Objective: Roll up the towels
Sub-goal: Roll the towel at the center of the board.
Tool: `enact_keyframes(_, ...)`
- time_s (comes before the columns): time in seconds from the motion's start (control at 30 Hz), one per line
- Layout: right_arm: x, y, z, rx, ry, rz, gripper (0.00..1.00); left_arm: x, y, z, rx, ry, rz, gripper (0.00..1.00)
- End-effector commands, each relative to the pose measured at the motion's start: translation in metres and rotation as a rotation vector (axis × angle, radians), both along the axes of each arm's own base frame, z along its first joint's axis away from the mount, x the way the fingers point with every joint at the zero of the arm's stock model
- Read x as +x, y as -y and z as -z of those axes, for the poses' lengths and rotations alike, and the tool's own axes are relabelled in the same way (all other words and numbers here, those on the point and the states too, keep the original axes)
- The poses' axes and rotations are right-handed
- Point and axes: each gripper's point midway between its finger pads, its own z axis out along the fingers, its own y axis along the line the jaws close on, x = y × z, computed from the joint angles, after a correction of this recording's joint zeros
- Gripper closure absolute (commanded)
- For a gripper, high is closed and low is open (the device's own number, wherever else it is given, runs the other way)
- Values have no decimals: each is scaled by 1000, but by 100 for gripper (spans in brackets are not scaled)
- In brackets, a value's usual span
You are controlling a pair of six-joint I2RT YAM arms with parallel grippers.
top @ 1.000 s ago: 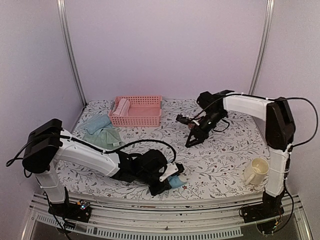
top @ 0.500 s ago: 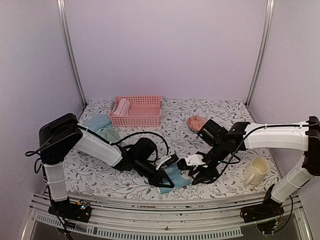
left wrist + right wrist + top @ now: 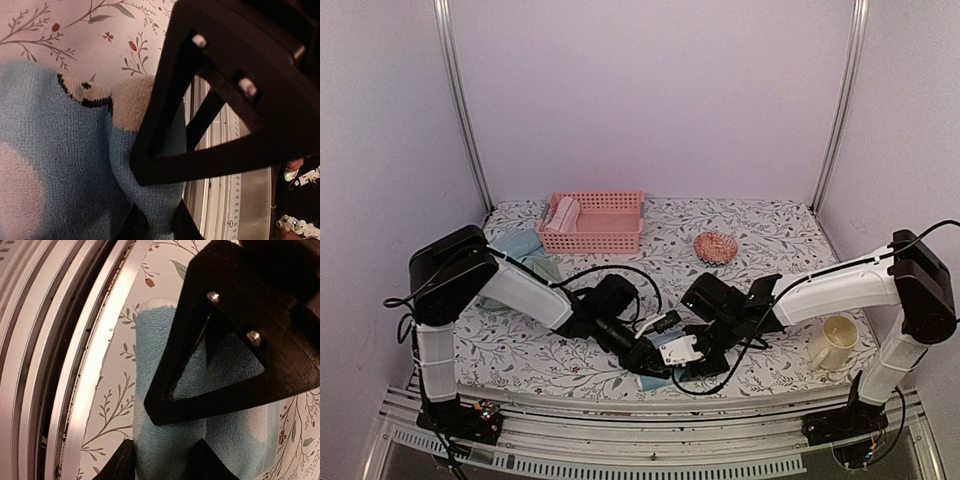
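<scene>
The table (image 3: 775, 225), covered in a white floral-print cloth, carries the square blue terry towel with pale spots (image 3: 60, 165) at 6 o'clock, at the near edge just beside the metal rail (image 3: 75, 340). Left gripper (image 3: 150, 200): jaws narrow, pinching a fold at a corner of that towel, where a black-outlined motif shows. Right gripper (image 3: 162, 437): jaws part closed, closing around the rolled edge of the same towel, which lies roughly parallel to the rail. In the overhead view the two grippers meet almost tip to tip over it. The plain light blue towel (image 3: 515, 243) and the sage green towel (image 3: 542, 268) lie touching at 10 o'clock, partly hidden by the left arm. The pink slatted plastic basket (image 3: 590, 240) stands at 11 o'clock, with a rolled pink towel (image 3: 563, 213) at its left end. A round pink-red knobbly object (image 3: 717, 246) sits at 1 o'clock. A cream mug (image 3: 833, 342) stands upright at 4 o'clock, near the right arm.
</scene>
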Motion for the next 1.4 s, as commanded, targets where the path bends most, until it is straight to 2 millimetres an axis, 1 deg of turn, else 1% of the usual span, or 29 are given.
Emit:
enact_keyframes(0.0,-1,8,28,-60,11,0,66,-17,-50,66,303,-93,-43,85)
enact_keyframes(0.1,-9,16,36,-85,-45,-8,78,-10,-52,49,278,-34,-61,68)
enact_keyframes(0.13,-11,17,36,-85,-81,-8,80,-6,-54,46,283,-1,-81,63)
enact_keyframes(0.17,-14,19,36,-87,-124,-6,83,0,-53,32,258,43,-99,59)
enact_keyframes(0.2,-15,20,35,-87,-164,1,85,5,-55,25,255,79,-122,57)
enact_keyframes(0.23,-17,21,35,-88,-207,7,86,13,-59,22,271,123,-165,37)
enact_keyframes(0.27,-17,22,34,-91,-245,16,87,22,-63,20,292,159,-216,13)
enact_keyframes(0.3,-16,22,32,-89,-285,25,87,27,-67,15,293,195,-249,3)
enact_keyframes(0.37,-15,24,32,-107,-369,44,88,32,-73,5,278,235,-297,2)
enact_keyframes(0.47,-8,20,29,-117,-481,75,88,44,-81,-12,248,297,-400,1)
enact_keyframes(0.53,-6,19,31,-145,-571,96,88,58,-94,-25,257,380,-510,1)
enact_keyframes(0.57,-1,15,29,-150,-608,103,88,66,-102,-34,267,436,-575,2)
enact_keyframes(0.6,1,16,31,-168,-650,117,88,71,-110,-43,281,490,-632,1)
enact_keyframes(0.67,7,14,34,-181,-713,143,88,78,-127,-75,268,653,-752,1)
enact_keyframes(0.7,10,15,37,-195,-743,158,88,77,-133,-100,223,744,-816,2)
enact_keyframes(0.77,17,15,42,-219,-793,185,87,64,-137,-144,66,896,-857,2)
enact_keyframes(0.8,20,15,44,-232,-819,195,87,59,-140,-161,-11,938,-872,2)
enact_keyframes(0.87,26,16,52,-258,-866,218,87,51,-139,-179,-122,977,-846,1)
enact_keyframes(0.9,29,17,58,-273,-893,233,87,44,-133,-179,-139,995,-779,2)
enact_keyframes(0.93,33,18,66,-288,-924,252,87,39,-125,-176,-131,1012,-706,6)
enact_keyframes(1.0,34,18,69,-298,-955,264,87,28,-104,-160,-78,1036,-530,19)
enact_keyframes(1.03,34,18,70,-303,-963,269,87,22,-94,-151,-42,1037,-451,27)
enact_keyframes(1.07,34,18,71,-307,-968,274,87,19,-81,-149,-18,1048,-389,33)
enact_keyframes(1.1,34,17,72,-310,-974,278,86,14,-71,-142,9,1063,-322,36)
enact_keyframes(1.13,34,17,73,-313,-980,280,86,10,-63,-130,45,1083,-254,37)
enact_keyframes(1.23,33,18,75,-325,-996,288,86,4,-40,-103,136,1121,-94,36)
enact_keyframes(1.37,31,18,74,-328,-1008,293,85,3,-19,-74,247,1175,57,38)
